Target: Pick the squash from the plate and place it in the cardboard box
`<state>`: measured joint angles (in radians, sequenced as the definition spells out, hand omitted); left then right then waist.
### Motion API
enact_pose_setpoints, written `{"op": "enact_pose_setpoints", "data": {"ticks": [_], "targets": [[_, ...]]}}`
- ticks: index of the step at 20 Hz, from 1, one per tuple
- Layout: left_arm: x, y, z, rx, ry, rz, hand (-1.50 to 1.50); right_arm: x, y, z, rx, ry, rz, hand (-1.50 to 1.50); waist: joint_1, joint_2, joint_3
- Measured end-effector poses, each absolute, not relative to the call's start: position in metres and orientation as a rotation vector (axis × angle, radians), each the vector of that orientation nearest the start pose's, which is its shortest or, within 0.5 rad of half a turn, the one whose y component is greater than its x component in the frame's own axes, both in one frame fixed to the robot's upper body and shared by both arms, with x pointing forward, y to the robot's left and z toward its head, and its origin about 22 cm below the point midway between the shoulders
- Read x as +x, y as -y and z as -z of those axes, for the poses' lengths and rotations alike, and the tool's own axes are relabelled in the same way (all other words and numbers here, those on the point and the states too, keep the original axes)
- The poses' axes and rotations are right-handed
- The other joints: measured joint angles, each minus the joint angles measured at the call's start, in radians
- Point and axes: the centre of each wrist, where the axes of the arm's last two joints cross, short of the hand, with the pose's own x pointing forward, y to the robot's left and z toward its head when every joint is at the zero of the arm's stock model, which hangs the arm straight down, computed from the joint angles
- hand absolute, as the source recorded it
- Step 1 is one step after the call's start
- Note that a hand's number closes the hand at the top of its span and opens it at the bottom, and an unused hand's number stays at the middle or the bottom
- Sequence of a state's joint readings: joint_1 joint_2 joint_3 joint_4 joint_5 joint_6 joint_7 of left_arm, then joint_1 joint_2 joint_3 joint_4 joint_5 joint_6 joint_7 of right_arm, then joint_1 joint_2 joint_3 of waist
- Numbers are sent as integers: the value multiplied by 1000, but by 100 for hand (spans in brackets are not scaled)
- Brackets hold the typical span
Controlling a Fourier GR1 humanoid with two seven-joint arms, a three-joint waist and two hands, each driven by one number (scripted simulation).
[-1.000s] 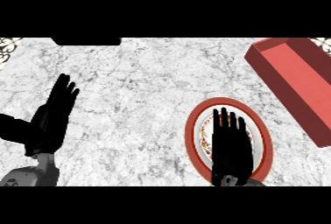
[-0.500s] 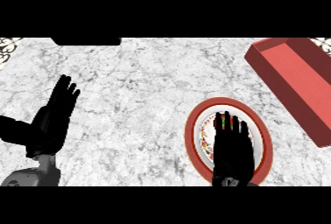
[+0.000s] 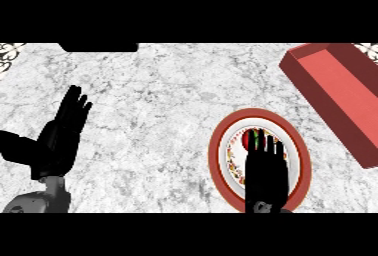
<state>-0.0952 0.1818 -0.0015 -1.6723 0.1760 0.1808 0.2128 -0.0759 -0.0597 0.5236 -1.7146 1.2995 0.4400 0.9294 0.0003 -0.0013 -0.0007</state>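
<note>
The right hand [image 3: 264, 167] hovers over the red-rimmed plate [image 3: 218, 150], fingers straight and close together, pointing toward twelve o'clock. The squash [image 3: 252, 137], a red and green patch, lies on the plate right at the fingertips, mostly hidden, so I cannot tell its long axis. This hand is far nearer than the left hand [image 3: 63, 132], which rests open at the view's left edge, fingers up. The cardboard box [image 3: 336, 90] sits on the counter [image 3: 162, 100] at about one o'clock from the plate, close beside it.
</note>
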Motion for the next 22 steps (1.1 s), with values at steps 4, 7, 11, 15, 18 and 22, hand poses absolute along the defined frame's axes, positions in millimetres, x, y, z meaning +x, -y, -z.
{"op": "enact_pose_setpoints", "data": {"ticks": [4, 7, 11, 15, 18, 22], "targets": [[254, -255, -57, 72, 1546, -107, 0, 222, 116, -47, -1156, 752, -1193, 150, 1, -4, -2], [259, -259, -55, 75, 1548, -102, 0, 222, 118, -50, -1190, 771, -1235, 150, 0, -5, -4], [259, -260, -55, 76, 1548, -102, 0, 218, 116, -51, -1234, 792, -1266, 150, 0, -6, -4], [259, -256, -58, 64, 1552, -98, 0, 224, 106, -56, -1098, 946, -1338, 150, 9, -3, -4], [260, -257, -59, 58, 1558, -96, 0, 224, 95, -57, -905, 1128, -1395, 150, 17, 1, -2], [266, -259, -59, 61, 1552, -98, 0, 226, 87, -60, -782, 1322, -1425, 150, 10, 2, 0]]}}
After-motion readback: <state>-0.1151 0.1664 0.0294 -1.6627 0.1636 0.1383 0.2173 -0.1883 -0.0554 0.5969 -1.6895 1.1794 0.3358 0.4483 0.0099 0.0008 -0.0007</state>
